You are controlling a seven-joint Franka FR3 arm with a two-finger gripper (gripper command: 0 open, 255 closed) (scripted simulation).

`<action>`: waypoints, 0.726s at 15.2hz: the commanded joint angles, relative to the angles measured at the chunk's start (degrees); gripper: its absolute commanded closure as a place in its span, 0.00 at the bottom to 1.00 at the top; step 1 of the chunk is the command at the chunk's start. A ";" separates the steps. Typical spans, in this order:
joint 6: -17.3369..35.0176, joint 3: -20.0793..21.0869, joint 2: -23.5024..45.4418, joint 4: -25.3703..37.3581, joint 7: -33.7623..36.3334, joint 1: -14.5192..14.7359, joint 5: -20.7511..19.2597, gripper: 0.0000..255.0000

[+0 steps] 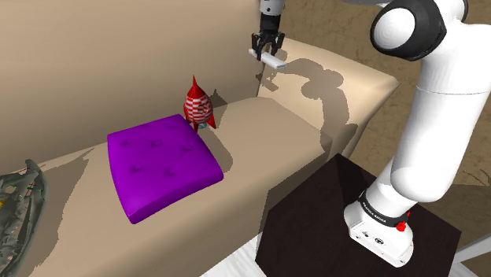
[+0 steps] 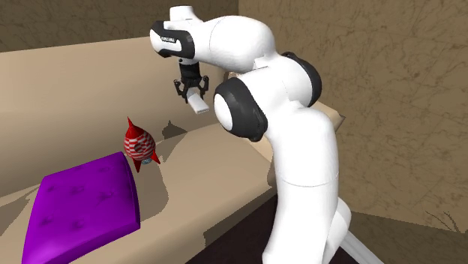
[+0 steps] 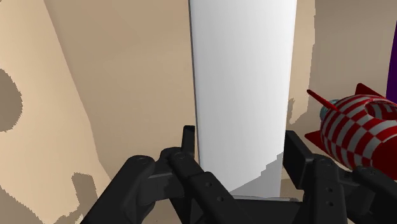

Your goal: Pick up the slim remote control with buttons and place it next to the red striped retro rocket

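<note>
Purple tufted cushion (image 1: 164, 164) on a beige sofa (image 1: 271, 130).

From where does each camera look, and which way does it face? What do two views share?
Shoulder view: beside the dark stand, looking down over the beige sofa; the white arm and gripper show.
Second exterior view: in front of the sofa, facing its backrest; the arm looms at right.
Wrist view: on the wrist, looking along the black fingers clasping the white remote.
Shared: the rocket in all; the purple cushion in both exterior views.
</note>
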 commanded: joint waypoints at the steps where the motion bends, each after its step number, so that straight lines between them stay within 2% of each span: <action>1: -0.19 0.79 0.93 1.18 2.37 1.45 -0.05 1.00; 6: -1.69 2.75 4.00 5.83 8.25 5.19 -0.17 1.00; 11: 2.48 2.77 3.39 1.05 8.22 5.43 -0.25 1.00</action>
